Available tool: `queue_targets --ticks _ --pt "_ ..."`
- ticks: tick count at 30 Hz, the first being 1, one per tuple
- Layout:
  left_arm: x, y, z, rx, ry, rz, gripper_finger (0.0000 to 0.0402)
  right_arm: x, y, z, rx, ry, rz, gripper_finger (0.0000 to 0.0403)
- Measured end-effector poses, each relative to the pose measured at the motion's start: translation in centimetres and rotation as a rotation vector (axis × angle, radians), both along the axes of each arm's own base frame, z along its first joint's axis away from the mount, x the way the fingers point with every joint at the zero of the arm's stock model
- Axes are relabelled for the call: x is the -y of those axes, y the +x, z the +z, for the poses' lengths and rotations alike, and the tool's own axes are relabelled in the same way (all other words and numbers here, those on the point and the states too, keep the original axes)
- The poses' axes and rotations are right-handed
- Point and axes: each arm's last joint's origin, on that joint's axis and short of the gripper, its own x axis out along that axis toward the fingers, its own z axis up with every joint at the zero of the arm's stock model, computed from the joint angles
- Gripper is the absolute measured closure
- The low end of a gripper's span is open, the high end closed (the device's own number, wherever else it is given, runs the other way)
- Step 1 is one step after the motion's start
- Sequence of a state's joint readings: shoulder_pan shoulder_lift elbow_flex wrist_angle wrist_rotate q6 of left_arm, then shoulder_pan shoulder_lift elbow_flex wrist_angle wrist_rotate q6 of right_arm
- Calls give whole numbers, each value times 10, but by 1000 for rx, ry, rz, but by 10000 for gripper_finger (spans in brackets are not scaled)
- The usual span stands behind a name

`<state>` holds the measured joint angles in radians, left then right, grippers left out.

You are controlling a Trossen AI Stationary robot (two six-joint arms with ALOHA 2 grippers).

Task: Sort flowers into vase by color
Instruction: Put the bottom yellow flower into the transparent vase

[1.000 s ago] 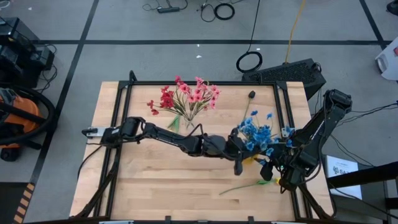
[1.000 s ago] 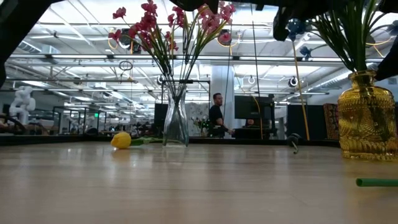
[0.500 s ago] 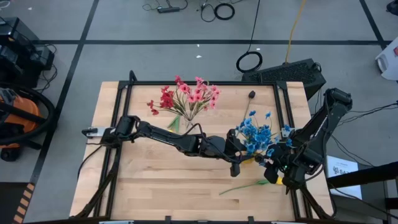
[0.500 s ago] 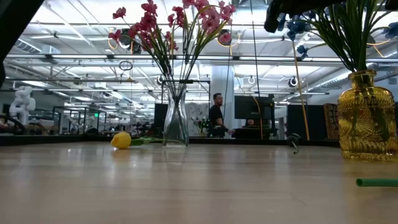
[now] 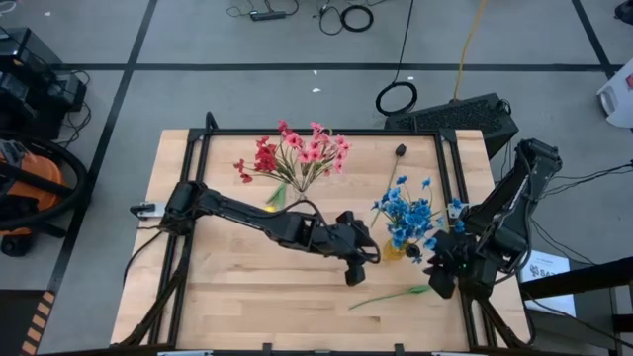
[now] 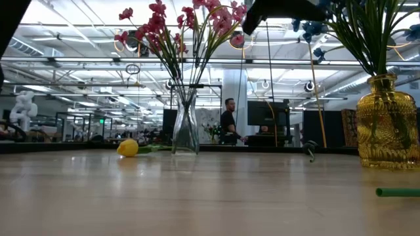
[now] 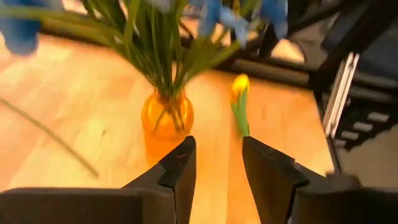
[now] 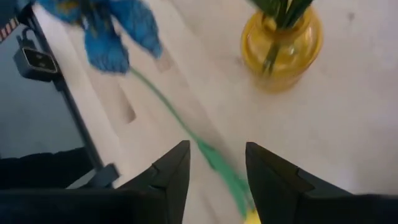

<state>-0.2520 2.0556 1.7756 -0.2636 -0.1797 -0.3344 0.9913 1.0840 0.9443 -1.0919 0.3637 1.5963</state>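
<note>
High view: the left gripper (image 5: 354, 269) is hanging over the middle of the table (image 5: 227, 297), just beside the yellow vase (image 5: 395, 249) with the blue flowers (image 5: 407, 214) sticking out of it. The right gripper (image 5: 442, 277) is sitting near the table's right edge, close to a yellow bud (image 5: 431, 289) on a green stem lying flat on the wood. The red and pink flowers (image 5: 297, 155) are standing at the back, and a dark bud (image 5: 401, 151) is lying at the back right.

Low view: the clear vase (image 6: 186, 130) is holding the red and pink flowers upright, another yellow bud (image 6: 128, 147) is lying on the wood just beside it, and the yellow vase is standing at the right (a person (image 6: 228, 122) is showing in the room behind).

Left wrist view: its fingers (image 7: 179, 168) are standing spread apart with nothing between them, pointing at the yellow vase and the yellow bud next to it.

Right wrist view: its fingers (image 8: 174, 171) are also spread and gripping nothing, a green stem is running between them on the wood below, and the yellow vase is sitting further off.
</note>
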Motion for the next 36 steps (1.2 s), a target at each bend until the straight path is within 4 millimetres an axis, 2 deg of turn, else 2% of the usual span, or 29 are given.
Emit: queue_targets --ticks 4,11,14,17,20,25,28,36 --pt "13 -8 -7 -75 28 -22 266 -7 -3 0 -10 66 -9 297" --pt "26 -20 -21 -178 98 -8 290 -27 -6 -5 -12 145 -41 391" --pt "29 -23 -29 -199 107 -16 305 -36 -2 -10 -24 188 -96 396" --pt "26 -36 -38 -239 120 -21 325 -46 2 -17 -61 235 -148 400" --pt "19 -58 -41 -233 118 -21 349 -57 8 -26 -87 280 -235 401" --pt "1 -97 -41 -88 53 4 390 -70 21 -42 -116 358 -443 402" --pt "-9 -125 -46 -72 32 -2 397 -72 32 -49 -129 395 -534 402" --pt "-23 -178 -51 -90 -17 -98 395 -77 76 -33 -246 330 -677 403"
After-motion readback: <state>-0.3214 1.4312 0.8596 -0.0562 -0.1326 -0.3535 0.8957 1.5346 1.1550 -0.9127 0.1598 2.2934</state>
